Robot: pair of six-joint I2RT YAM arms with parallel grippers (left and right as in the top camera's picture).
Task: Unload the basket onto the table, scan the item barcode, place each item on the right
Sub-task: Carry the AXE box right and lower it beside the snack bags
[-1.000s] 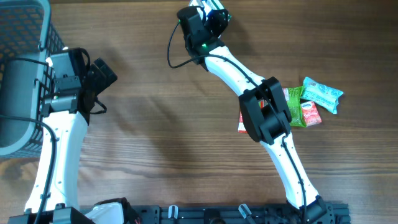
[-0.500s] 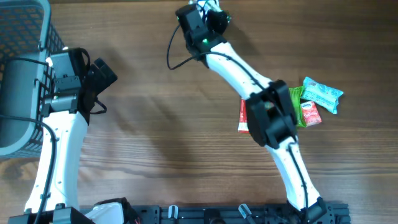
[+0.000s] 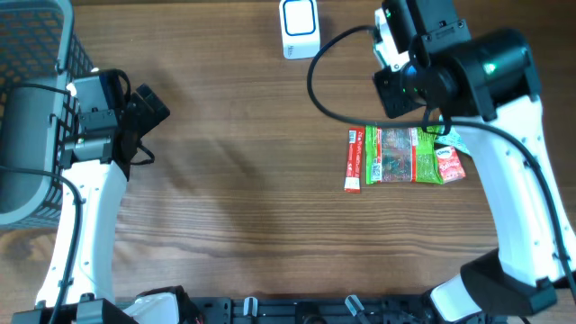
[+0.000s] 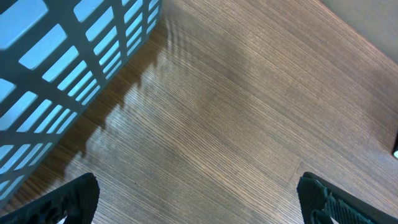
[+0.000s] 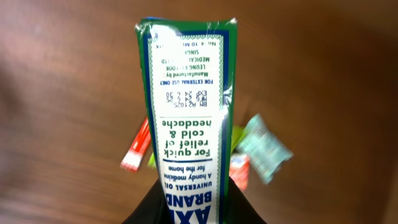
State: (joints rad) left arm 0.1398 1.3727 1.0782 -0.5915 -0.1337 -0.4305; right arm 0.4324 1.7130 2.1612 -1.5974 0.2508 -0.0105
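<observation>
My right fingers (image 5: pixel 148 213) are closed narrow on one end of the green box (image 5: pixel 186 106). The box sticks straight out, printed side to the wrist camera, held off the counter (image 3: pixel 225 180) above the packets (image 3: pixel 396 155). The scanner (image 3: pixel 298 27) sits at the far edge, well apart. My left fingers (image 4: pixel 69 200) are spread wide and empty, near the basket (image 4: pixel 56 56).

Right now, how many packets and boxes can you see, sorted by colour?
Red packets: 2, a long stick and a small sachet
Green packet: 1
Teal packet: 1
Green-and-blue box, held in the right hand: 1
Total: 5
</observation>
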